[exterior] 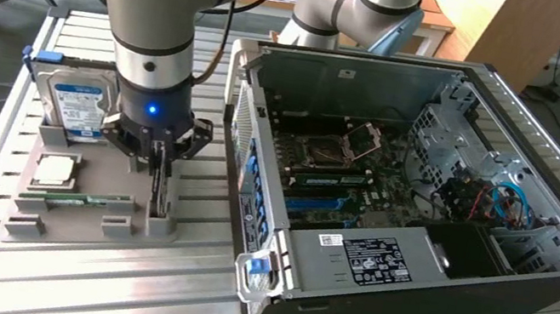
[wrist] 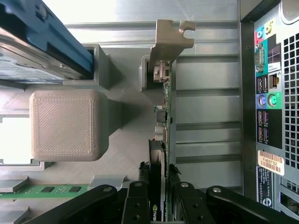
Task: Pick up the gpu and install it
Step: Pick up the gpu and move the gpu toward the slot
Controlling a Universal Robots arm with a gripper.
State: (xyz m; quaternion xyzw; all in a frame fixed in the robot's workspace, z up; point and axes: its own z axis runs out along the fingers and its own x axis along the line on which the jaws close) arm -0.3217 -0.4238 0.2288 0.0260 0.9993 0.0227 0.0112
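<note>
The gpu point(exterior: 161, 186) stands on edge in a slot of the grey parts holder point(exterior: 71, 228), at the exterior view's left of the open computer case point(exterior: 535, 280). My gripper point(exterior: 162, 164) has come straight down over the card. In the wrist view the gpu point(wrist: 164, 116) runs edge-on away from the camera, with its metal bracket point(wrist: 169, 39) at the far end. My gripper point(wrist: 159, 193) has its two black fingers point(wrist: 137, 198) pressed against either face of the card. The card still sits in its slot.
On the same holder are a silver hard drive with a blue label point(exterior: 78, 106), a square processor point(exterior: 56, 169) and a green memory stick point(exterior: 88, 199). The motherboard point(exterior: 329, 170) lies exposed inside the case. The case's rear ports point(wrist: 264, 102) are close beside the holder.
</note>
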